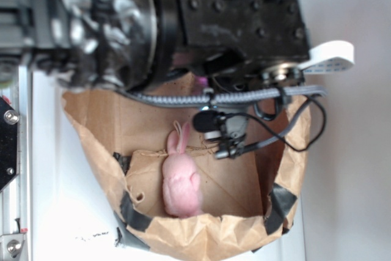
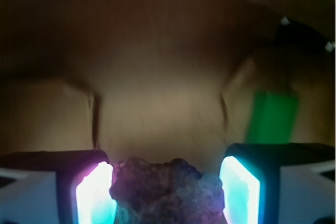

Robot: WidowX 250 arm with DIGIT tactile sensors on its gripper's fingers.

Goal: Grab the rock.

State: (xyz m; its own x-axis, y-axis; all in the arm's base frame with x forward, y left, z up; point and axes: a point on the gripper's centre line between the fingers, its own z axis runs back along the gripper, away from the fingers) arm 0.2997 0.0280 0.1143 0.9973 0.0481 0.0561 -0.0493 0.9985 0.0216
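Glowing pads (image 2: pixel 94 195) of the claw (image 2: pixel 167 192) flank the rock (image 2: pixel 165 190), spread, apparently not yet clamped; its lumpy faces could squirt sideways toward the green block (image 2: pixel 270 116) on closing

Black bolted arm (image 1: pixel 238 16), grey coiled cable (image 1: pixel 244 97), glowing fingers (image 2: pixel 94 198).

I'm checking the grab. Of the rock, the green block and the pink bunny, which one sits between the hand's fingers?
The rock: the dark, rough lump lies between the hand's lit fingers. The green block stands off to the side; the pink bunny shows only in the exterior view.
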